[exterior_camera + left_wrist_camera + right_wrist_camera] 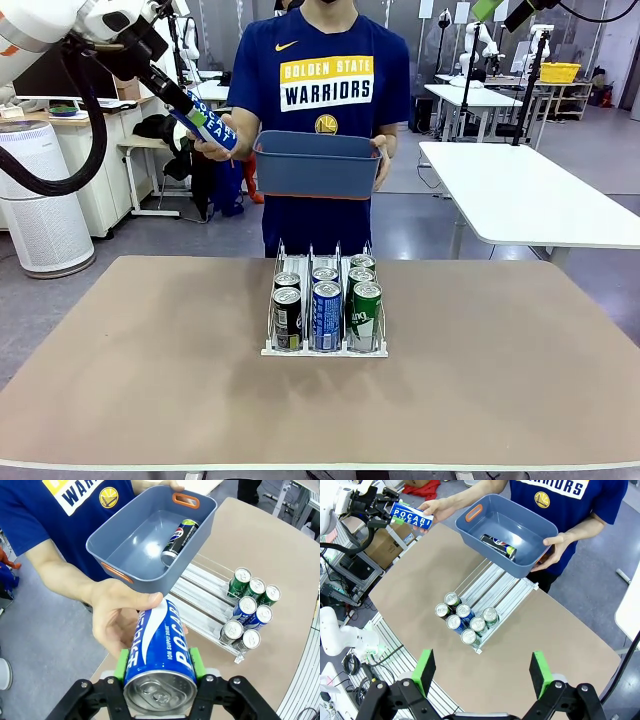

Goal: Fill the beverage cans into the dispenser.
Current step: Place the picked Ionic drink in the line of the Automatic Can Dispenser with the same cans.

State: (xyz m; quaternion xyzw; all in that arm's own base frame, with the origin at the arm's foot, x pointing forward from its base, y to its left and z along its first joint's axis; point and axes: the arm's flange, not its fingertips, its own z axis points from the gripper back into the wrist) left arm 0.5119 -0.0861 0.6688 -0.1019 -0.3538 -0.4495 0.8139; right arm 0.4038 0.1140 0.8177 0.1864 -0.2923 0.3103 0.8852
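Note:
My left gripper is shut on a blue Pocari Sweat can, its green pads on both sides of it. The person's hand is wrapped around the same can's far end. In the front view this blue can hangs high at the upper left, beyond the table's far edge. The white wire dispenser stands mid-table with several cans at its front: dark, blue and green. My right gripper is open, high above the table and the dispenser.
The person at the far side holds a blue-grey bin in the other hand, above the table's far edge. One dark can lies inside it. The back halves of the dispenser lanes are bare.

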